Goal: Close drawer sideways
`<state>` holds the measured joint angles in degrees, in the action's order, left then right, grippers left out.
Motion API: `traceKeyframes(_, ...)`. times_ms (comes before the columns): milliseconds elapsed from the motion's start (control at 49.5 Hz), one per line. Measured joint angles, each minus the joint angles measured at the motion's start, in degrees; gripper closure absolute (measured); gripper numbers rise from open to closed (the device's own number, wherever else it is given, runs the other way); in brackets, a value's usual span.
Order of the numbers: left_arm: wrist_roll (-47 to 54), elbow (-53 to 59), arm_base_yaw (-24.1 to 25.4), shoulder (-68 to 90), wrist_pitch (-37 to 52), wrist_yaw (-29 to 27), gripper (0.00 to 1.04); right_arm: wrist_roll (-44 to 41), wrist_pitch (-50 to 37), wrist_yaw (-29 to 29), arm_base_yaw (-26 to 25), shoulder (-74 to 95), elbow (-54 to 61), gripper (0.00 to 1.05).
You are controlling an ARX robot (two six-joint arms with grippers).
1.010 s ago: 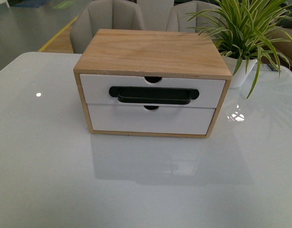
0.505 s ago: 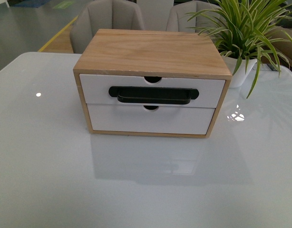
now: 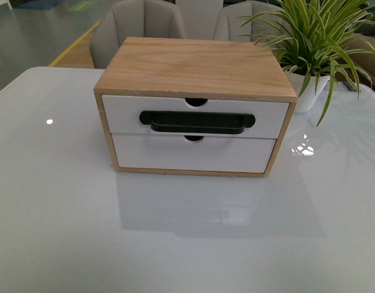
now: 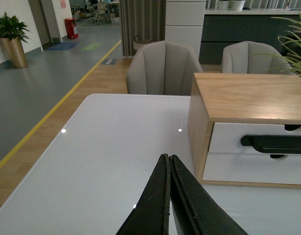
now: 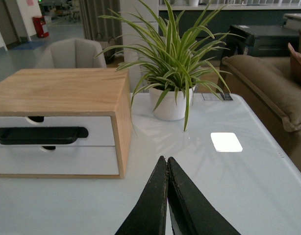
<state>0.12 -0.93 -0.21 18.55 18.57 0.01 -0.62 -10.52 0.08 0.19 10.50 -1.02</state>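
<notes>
Drawer (image 3: 195, 116): upper of two in a small wooden cabinet (image 3: 196, 67) standing mid-table. White front, long black bar handle (image 3: 197, 121), half-round notch at the top edge. Front sits flush with the cabinet frame in all three views; it appears fully shut, so the task looks finished or close to it. Contents: hidden, cannot tell.

Lower drawer (image 3: 193, 152): plain white front, no handle, notch at the top partly behind the handle above. Also flush. Contents hidden.

Cabinet: light wood top and sides, front facing the robot, turned very slightly. Nothing rests on its top.

Table (image 3: 65, 232): glossy white, reflecting the cabinet and ceiling lights. It bears the cabinet and, just behind the cabinet's right rear corner, a potted plant (image 3: 316, 36) in a white pot (image 5: 171, 104). Plant leaves overhang the cabinet's right edge without clearly touching it.

Left gripper (image 4: 169, 169): fingers pressed together, nothing between them. It hangs over bare table, off the cabinet's left side and well apart from it, pointing past the left wall. Judged a parked pose, out of the drawer's way.

Right gripper (image 5: 167, 169): fingers likewise together, holding nothing. It hangs over the table off the cabinet's right side, aimed at the pot, touching neither.

Beyond the table: grey chairs (image 4: 164, 68), a brown sofa (image 5: 268, 83) to the right, open floor with a yellow line.
</notes>
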Motion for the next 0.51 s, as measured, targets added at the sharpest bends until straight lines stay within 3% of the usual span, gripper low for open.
traceKeyframes(61,0.0,0.0,0.0,-1.1,-1.1,0.0,1.03,0.0,1.9,0.0,0.0,-1.8,0.0,1.03)
traceKeyframes(121,0.0,0.0,0.0,-2.7,-2.7,0.0,1.03,0.0,9.5,0.0,0.0,-7.7,0.0,1.03)
traceKeyframes(424,0.0,0.0,0.0,-8.2,-8.2,0.0,1.03,0.0,10.4,0.0,0.0,-10.1,0.0,1.03)
traceKeyframes(505,0.0,0.0,0.0,-15.1,-17.1,0.0,1.03,0.0,10.4,0.0,0.0,-10.2,0.0,1.03)
